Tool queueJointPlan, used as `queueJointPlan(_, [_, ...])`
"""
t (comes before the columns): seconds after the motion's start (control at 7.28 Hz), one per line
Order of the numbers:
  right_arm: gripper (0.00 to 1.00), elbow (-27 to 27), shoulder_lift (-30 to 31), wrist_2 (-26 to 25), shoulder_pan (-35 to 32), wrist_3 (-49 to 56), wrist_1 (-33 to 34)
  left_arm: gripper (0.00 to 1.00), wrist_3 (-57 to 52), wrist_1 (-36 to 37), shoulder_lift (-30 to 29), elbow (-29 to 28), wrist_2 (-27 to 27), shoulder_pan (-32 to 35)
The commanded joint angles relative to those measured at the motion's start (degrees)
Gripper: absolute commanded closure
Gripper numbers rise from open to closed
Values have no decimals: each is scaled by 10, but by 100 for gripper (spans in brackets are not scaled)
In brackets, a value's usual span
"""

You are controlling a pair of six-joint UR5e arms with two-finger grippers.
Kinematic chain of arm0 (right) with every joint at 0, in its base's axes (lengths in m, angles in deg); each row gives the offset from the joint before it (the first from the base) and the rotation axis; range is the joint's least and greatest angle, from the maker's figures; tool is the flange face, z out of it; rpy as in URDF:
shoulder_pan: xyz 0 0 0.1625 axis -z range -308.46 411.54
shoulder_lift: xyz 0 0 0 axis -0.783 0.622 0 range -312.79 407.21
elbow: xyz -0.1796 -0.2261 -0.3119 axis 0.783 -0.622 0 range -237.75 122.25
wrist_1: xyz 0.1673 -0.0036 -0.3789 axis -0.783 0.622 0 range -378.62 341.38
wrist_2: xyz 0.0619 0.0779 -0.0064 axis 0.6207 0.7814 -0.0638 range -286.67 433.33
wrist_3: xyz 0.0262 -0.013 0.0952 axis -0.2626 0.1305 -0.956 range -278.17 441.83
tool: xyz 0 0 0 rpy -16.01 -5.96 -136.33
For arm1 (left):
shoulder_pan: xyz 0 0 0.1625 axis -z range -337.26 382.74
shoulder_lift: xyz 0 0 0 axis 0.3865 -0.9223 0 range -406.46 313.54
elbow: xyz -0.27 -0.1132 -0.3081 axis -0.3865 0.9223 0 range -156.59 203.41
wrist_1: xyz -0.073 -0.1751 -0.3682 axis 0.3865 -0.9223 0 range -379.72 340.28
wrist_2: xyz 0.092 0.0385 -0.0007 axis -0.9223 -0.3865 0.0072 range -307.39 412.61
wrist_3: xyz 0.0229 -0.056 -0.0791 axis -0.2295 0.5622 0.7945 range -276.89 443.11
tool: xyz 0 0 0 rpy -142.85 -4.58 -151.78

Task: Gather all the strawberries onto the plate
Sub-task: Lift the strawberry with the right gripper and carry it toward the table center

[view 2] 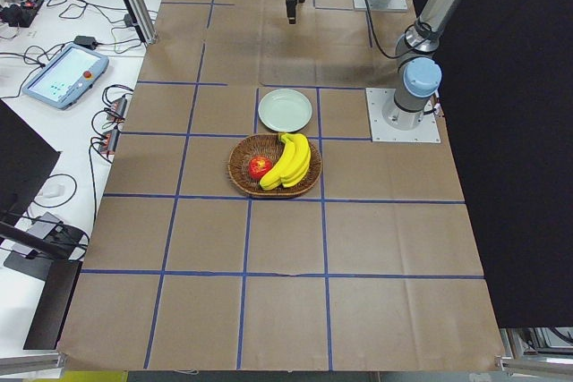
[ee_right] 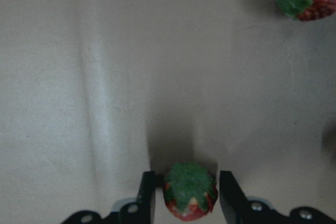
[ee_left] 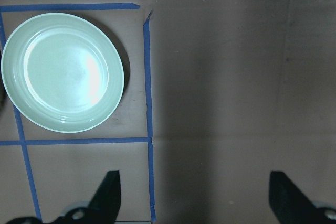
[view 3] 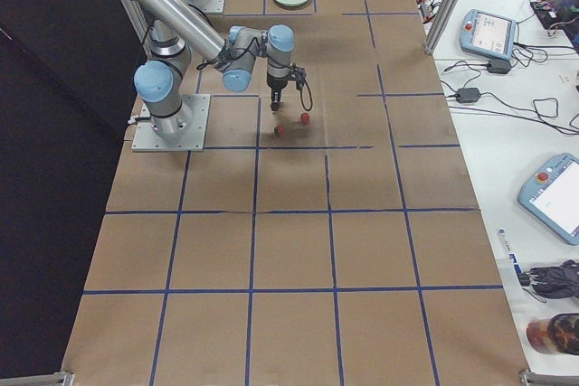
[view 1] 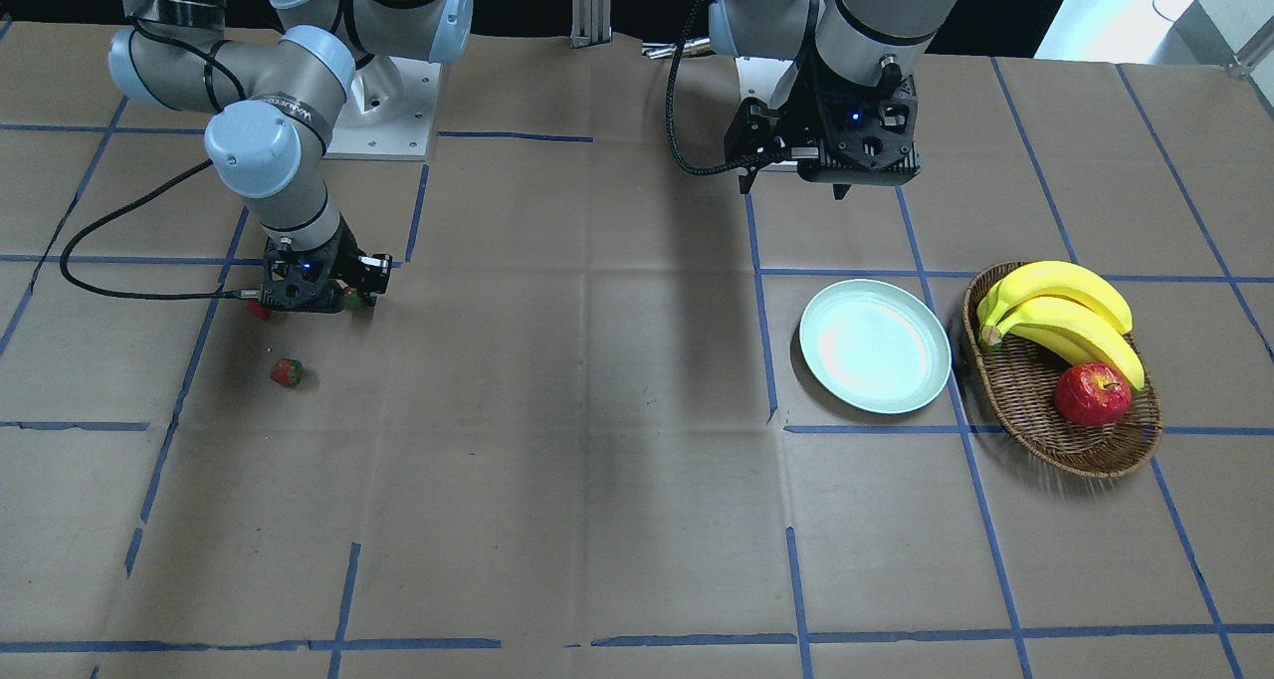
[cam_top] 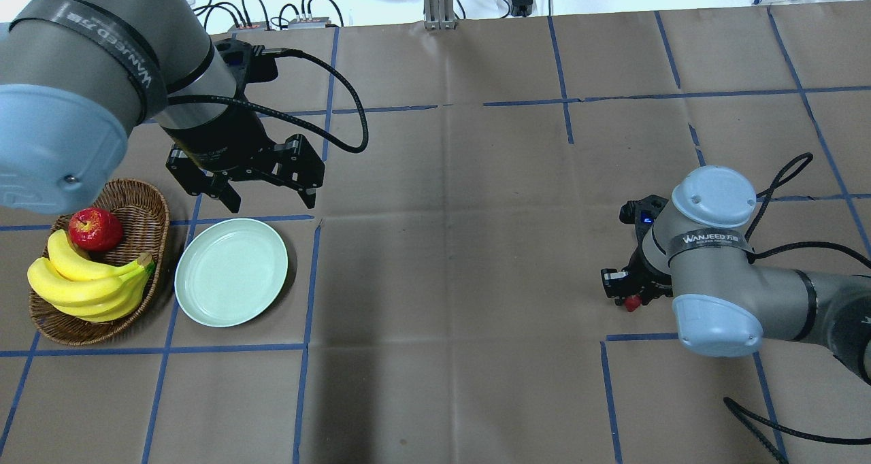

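Three red strawberries (ee_right: 189,191) are showing green leafy tops. The plate (view 1: 875,345) is gleaming pale mint green. Yellow bananas (view 1: 1061,315) and a red apple (view 1: 1093,394) are lying in a brown wicker basket (view 1: 1035,430). Blue tape lines are crossing the brown table paper (view 1: 597,410).

Bright, even overhead light — plate (ee_left: 63,72) glare, right wrist view soft.

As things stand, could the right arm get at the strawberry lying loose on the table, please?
Probably yes: that strawberry lies in the open near the right gripper, but another strawberry already sits between its fingers.
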Motion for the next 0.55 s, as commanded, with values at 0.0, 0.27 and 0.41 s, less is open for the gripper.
queueJointPlan(0.0, [87,-27,0,-3,1,2,-5,0,0,0,0,0,0,0])
queueJointPlan(0.27, [87,-52,2,-2,-1,-4,-11,0,0,0,0,0,0,0])
queueJointPlan(0.41, [87,-77,1,4,-4,-18,-28,0,0,0,0,0,0,0])
